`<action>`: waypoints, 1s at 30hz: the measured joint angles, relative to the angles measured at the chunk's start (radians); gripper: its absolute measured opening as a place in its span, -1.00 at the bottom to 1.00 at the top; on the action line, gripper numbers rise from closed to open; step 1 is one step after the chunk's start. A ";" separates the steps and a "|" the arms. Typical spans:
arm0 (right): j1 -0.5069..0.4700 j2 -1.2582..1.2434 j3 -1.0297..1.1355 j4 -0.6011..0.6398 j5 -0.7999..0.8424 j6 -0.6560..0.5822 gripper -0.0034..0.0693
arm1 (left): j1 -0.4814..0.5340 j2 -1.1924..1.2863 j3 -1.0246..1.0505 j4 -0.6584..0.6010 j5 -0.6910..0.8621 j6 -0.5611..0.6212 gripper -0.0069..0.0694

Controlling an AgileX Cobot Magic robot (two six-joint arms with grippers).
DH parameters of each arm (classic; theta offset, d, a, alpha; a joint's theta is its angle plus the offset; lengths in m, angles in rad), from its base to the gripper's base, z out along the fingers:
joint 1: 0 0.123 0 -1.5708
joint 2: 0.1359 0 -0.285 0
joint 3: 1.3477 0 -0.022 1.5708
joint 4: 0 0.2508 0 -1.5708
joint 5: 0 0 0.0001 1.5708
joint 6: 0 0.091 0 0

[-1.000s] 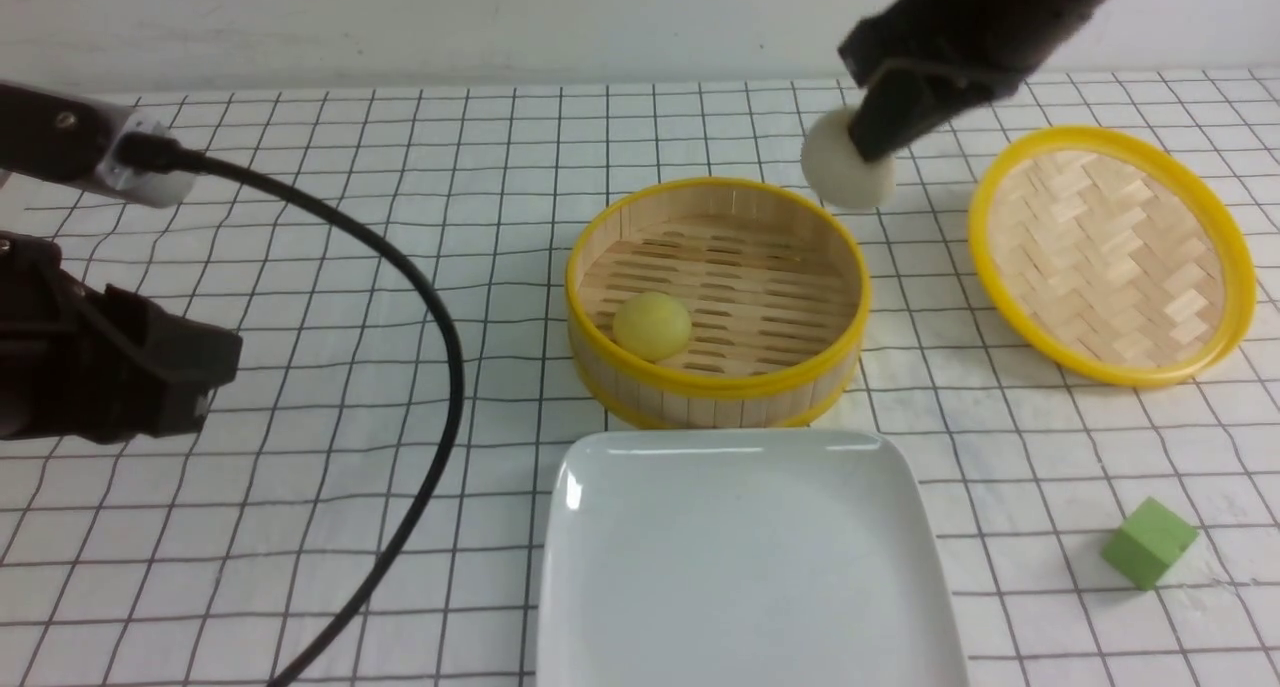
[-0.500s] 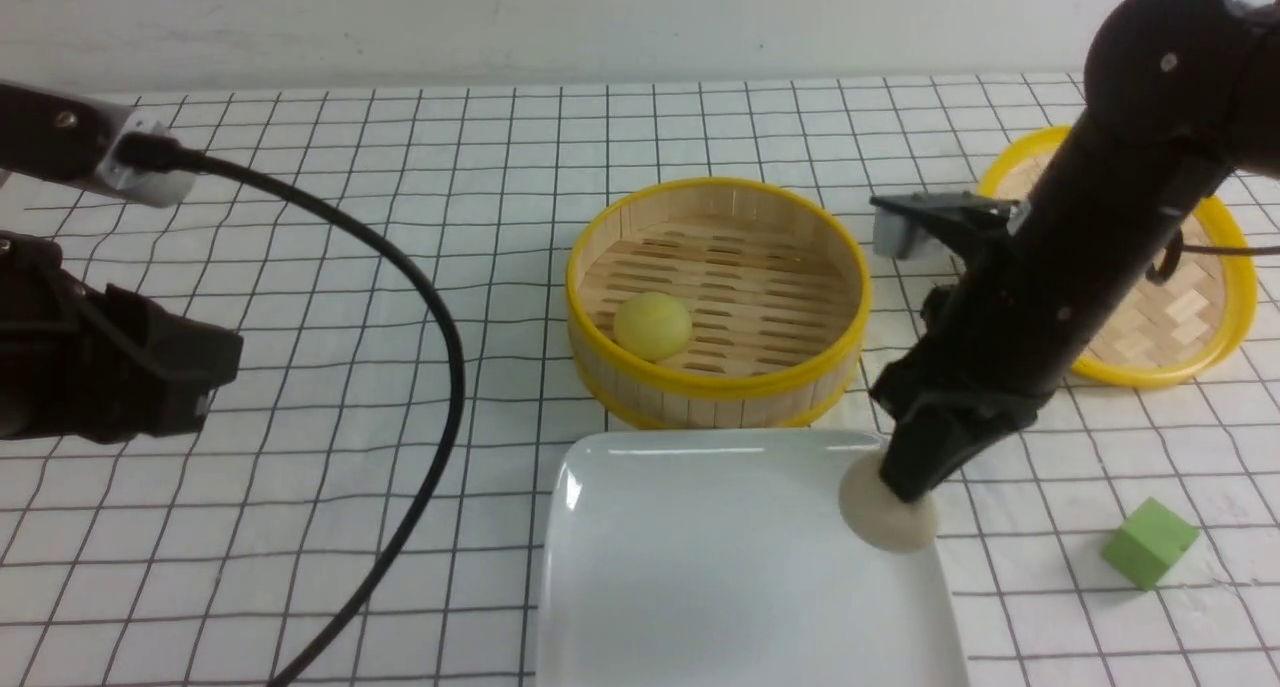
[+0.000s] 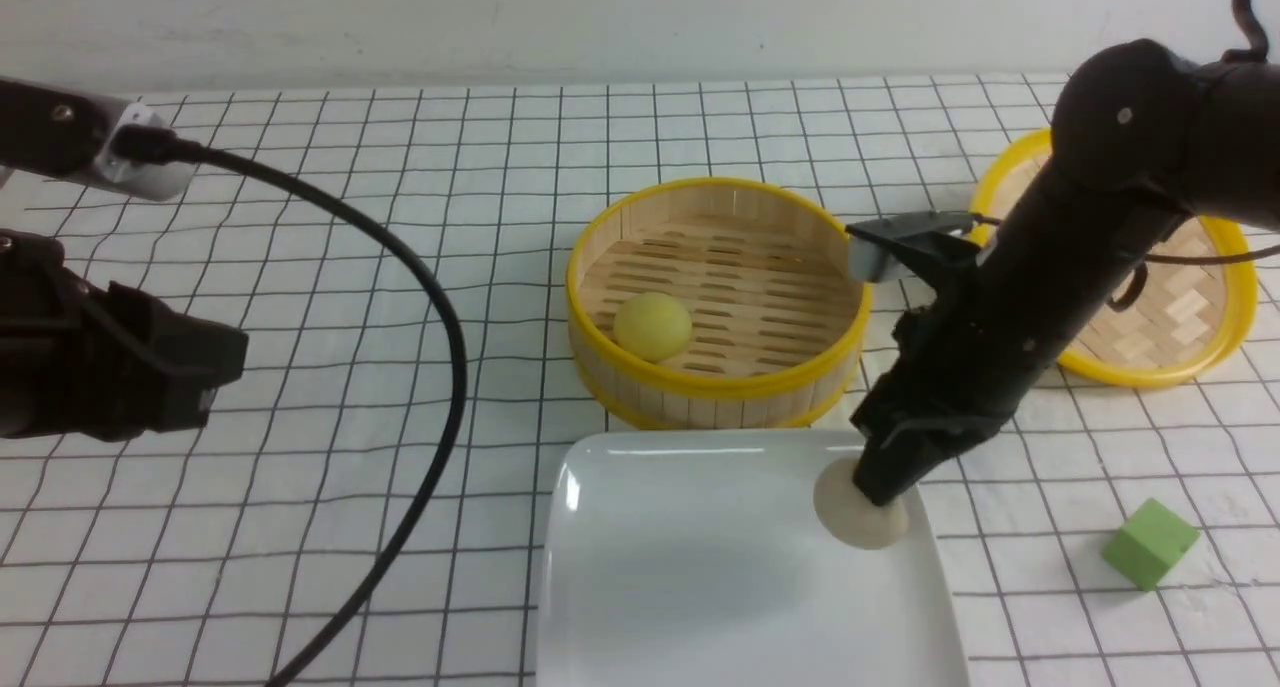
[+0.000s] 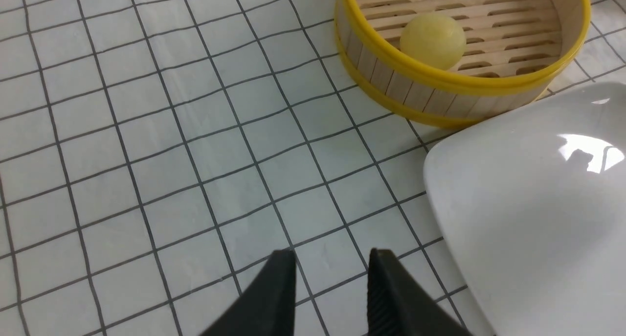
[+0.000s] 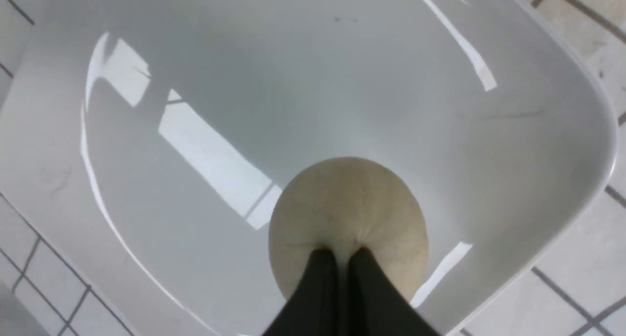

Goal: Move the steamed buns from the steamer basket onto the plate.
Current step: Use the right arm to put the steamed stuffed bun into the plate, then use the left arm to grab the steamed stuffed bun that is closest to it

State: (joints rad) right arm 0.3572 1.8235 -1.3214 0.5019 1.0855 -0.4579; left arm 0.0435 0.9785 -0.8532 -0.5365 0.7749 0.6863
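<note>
The step in hand is setting the first bun down on the plate. At the left edge of the tabletop the left pincer (image 4: 332, 277) hangs idle over bare grid cloth, its jaws apart with nothing between them. Toward the middle stands the basket (image 3: 715, 382), and the yellow bun (image 3: 652, 325) lies inside it on the slatted floor, close to the near-left wall. Just in front of the basket, at the near edge of the tabletop, is the plate (image 3: 700, 567). The pleated bun (image 3: 850, 522) is at the plate's far right corner, close inside the rim. Whether it already rests on the glaze or hangs just above it I cannot tell. The right pincer (image 3: 885, 477) has its jaws drawn together, pinching that bun by the top of its pleats. The next move, I judge, calls for parting those jaws and lifting straight up so the bun does not roll over the rim, then going for the yellow bun. Right of the basket lies the lid (image 3: 1150, 357), and the cube (image 3: 1148, 542) sits near the near right corner. Count: two buns, one in the basket and one at the plate; one basket, one plate, one lid, one cube, two pincers.
</note>
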 joint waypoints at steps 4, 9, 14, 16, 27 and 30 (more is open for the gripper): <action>0.000 0.028 0.000 -0.001 -0.017 -0.018 -0.85 | 0.000 0.000 0.000 -0.002 0.000 0.000 -0.19; 0.000 0.052 0.000 -0.001 -0.048 -0.042 -0.84 | 0.000 0.000 0.000 -0.002 0.000 0.000 -0.19; 0.000 0.052 0.000 -0.002 -0.053 -0.052 -0.72 | 0.000 0.000 0.000 -0.002 0.000 0.000 -0.19; 0.000 0.052 0.000 -0.002 -0.053 -0.065 -0.54 | 0.000 0.000 0.000 -0.002 0.000 0.000 -0.19; 0.000 0.026 -0.060 -0.045 -0.044 -0.068 0.66 | 0.000 0.000 0.000 -0.081 0.000 0.001 -0.19; 0.000 -0.014 -0.103 -0.067 -0.020 -0.067 0.67 | 0.000 0.000 0.000 -0.143 -0.005 0.018 -0.19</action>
State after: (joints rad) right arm 0.3572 1.8091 -1.4247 0.4350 1.0656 -0.5251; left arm 0.0435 0.9785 -0.8532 -0.6796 0.7697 0.7042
